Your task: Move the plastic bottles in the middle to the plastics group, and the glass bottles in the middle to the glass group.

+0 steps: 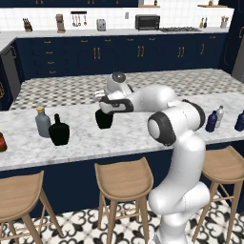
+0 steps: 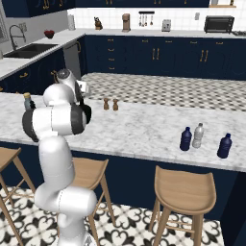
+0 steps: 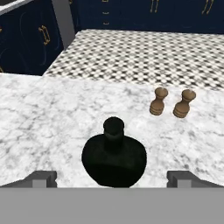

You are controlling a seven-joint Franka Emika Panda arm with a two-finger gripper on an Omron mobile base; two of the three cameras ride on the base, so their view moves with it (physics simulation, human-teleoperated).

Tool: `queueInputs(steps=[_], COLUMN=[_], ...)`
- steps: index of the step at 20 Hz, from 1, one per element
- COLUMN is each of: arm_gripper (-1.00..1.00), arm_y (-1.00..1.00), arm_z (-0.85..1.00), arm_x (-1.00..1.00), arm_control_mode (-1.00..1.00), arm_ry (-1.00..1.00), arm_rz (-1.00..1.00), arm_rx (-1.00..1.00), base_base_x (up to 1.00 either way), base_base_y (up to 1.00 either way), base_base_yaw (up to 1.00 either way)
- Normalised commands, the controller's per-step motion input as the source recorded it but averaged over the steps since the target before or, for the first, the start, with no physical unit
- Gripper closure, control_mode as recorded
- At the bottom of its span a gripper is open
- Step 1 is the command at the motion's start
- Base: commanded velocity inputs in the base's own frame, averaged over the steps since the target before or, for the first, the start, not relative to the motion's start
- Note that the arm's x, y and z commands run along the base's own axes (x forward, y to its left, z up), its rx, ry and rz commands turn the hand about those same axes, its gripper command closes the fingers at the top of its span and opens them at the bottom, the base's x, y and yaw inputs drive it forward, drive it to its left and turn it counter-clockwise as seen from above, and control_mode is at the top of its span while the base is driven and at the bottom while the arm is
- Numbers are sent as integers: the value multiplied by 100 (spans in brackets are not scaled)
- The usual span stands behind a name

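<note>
Black bottle (image 3: 113, 158), squat and round-bellied with a narrow neck, stands upright in the middle of the bench (image 1: 124, 138), and it is the thing the hand (image 3: 111, 178) is lined up on. Going left to right along the bench in the left base view: a reddish-brown bottle (image 1: 2, 142) sits at the far edge, then the tall grey bottle (image 1: 42, 122) with its tan cap, and just beside that a second black bottle (image 1: 59, 130). That one appears already parked with the glass group, which would explain why it stands so close to the grey bottle.

Next comes the middle black bottle, with the hand over it. In the hand view its two grey fingertips (image 3: 41, 178) stand wide apart on either side of the belly, not touching it, so the hand is open and grips nothing. The wide spread suits the bottle's broad body; a grasp lower on the belly looks likely, though the neck is the narrower hold.

Behind it and to the right, two small brown shakers (image 3: 171, 103) stand close together, no part of the sorting.

Far right, near the bench end, a navy bottle (image 1: 211, 121), a silver-grey bottle (image 1: 219, 116) and another dark blue bottle (image 1: 239, 121) stand in a loose row, the plastics side.
</note>
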Motion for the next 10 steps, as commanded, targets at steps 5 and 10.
queueInputs(steps=[5,10], arm_gripper=[-100,-100], arm_y=[5,-15], arm_z=[-23,-28], arm_x=[34,24], arm_control_mode=[-100,-100], arm_ry=[12,11], arm_rz=[0,0], arm_rx=[0,0], base_base_x=[0,0], base_base_y=[0,0], base_base_yaw=[0,0])
